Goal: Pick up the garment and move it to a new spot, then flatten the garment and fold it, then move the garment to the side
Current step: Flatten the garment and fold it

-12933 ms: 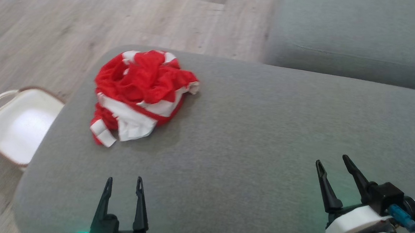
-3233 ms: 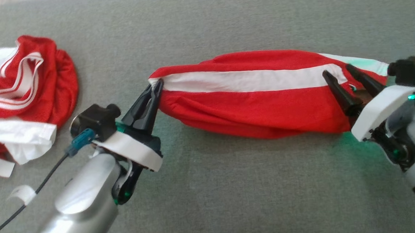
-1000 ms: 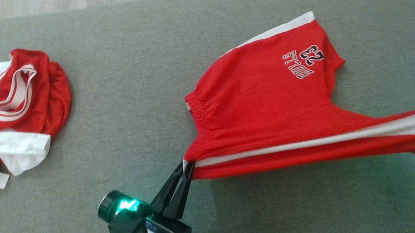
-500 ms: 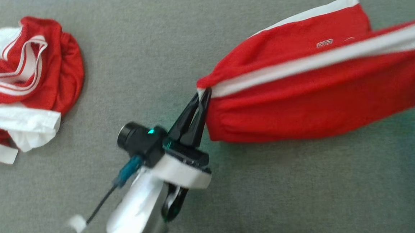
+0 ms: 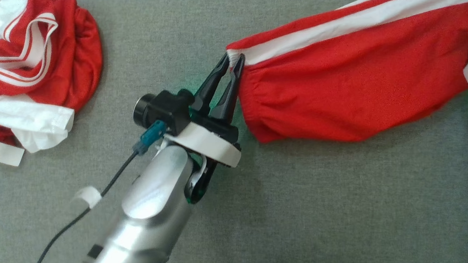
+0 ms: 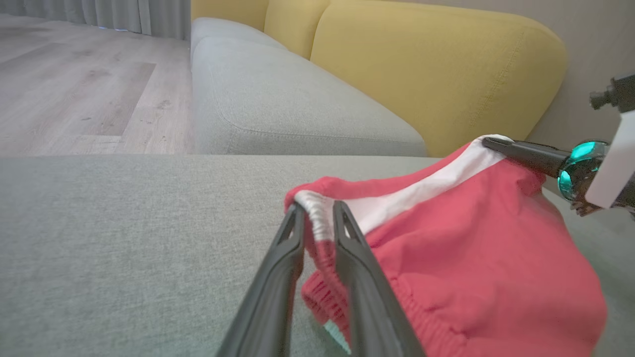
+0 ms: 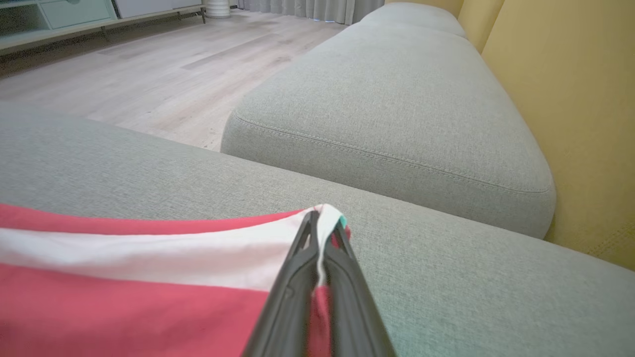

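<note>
Garment (image 5: pixel 349 88): red shorts, white stripe (image 5: pixel 353 18) | L jaws grip ruched waistband (image 6: pixel 317 218) | R jaws grip stripe end

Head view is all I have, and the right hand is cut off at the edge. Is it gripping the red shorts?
Observer: Yes. The right wrist view shows the right hand shut on the white-striped corner of the shorts.
Operator: What is beyond that hand?
Observer: A yellow backrest rises beside the gray cushion there.
Operator: Do the shorts hang free?
Observer: No, in the left wrist view their lower part sags onto the cushion.
</note>
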